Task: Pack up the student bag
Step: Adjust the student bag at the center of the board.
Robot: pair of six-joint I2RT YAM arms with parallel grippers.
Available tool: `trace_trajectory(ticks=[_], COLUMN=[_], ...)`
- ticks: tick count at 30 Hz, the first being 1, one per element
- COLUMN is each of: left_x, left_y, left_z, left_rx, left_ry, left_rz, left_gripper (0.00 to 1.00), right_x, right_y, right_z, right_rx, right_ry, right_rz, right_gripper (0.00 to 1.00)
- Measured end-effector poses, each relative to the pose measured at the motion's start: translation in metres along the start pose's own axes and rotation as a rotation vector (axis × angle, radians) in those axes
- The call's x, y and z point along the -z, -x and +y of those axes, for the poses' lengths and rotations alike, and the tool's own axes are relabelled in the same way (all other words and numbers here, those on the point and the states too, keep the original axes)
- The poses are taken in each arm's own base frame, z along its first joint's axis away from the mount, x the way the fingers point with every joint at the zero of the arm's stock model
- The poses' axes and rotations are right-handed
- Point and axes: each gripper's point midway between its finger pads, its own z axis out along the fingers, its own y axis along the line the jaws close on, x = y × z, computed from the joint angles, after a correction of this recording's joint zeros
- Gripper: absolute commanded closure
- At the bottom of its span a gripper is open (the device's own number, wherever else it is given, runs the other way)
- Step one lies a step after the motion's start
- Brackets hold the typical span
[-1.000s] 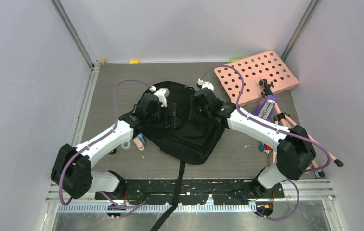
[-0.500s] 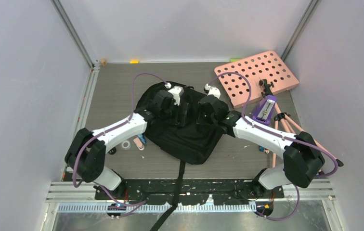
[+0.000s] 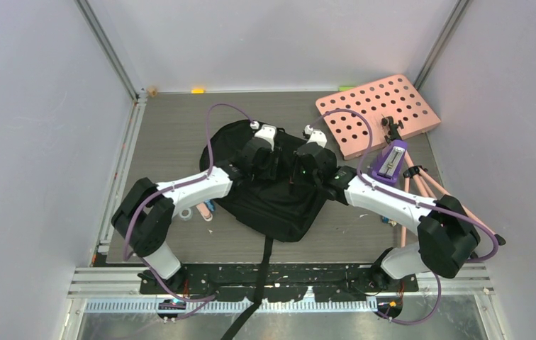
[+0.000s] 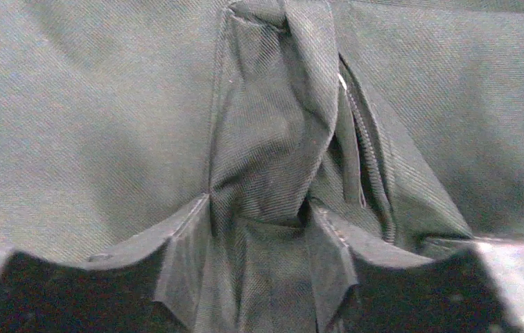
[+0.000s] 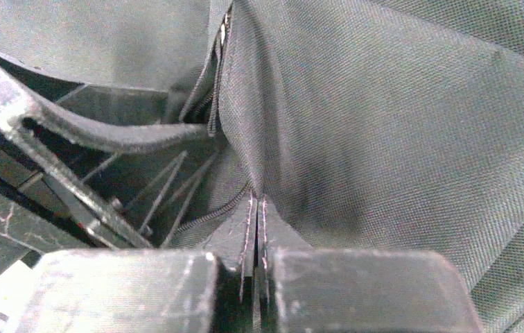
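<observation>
The student bag (image 3: 279,205) is a large black fabric backpack lying in the middle of the table, its long webbing strap (image 3: 263,276) trailing over the near edge. My left gripper (image 3: 271,164) is over the bag's upper middle; in the left wrist view it (image 4: 259,222) is closing on a bunched fold of the bag's fabric (image 4: 273,139). My right gripper (image 3: 295,170) sits right beside it; in the right wrist view it (image 5: 257,208) is shut on the bag's fabric edge by a zipper (image 5: 211,215).
A pink board with round holes (image 3: 377,112) lies at the back right. A purple clip-like object (image 3: 391,161) and pink sticks (image 3: 435,188) lie right of the bag. A small white roll (image 3: 186,213) and a small pink-and-blue item (image 3: 208,209) lie left of the bag.
The left gripper has moved to the right and a little toward the back over the bag, closing on its fabric. The left arm has stretched further across; the bag's upper part has stayed about where it was.
</observation>
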Motion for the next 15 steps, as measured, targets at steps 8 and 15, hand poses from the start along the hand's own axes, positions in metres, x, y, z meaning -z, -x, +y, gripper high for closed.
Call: trace_trajectory(ticks=[8, 15], left_x=[0.004, 0.032], left_y=[0.019, 0.045], left_z=[0.019, 0.026], left_rx=[-0.061, -0.098], left_ry=[0.150, 0.176], left_rz=[-0.070, -0.121], left_gripper=[0.83, 0.94], right_x=[0.009, 0.009], right_y=[0.005, 0.005], right_z=[-0.001, 0.000], right_rx=[-0.005, -0.003], right_ry=[0.007, 0.010], right_rz=[-0.026, -0.027], right_gripper=[1.00, 1.00])
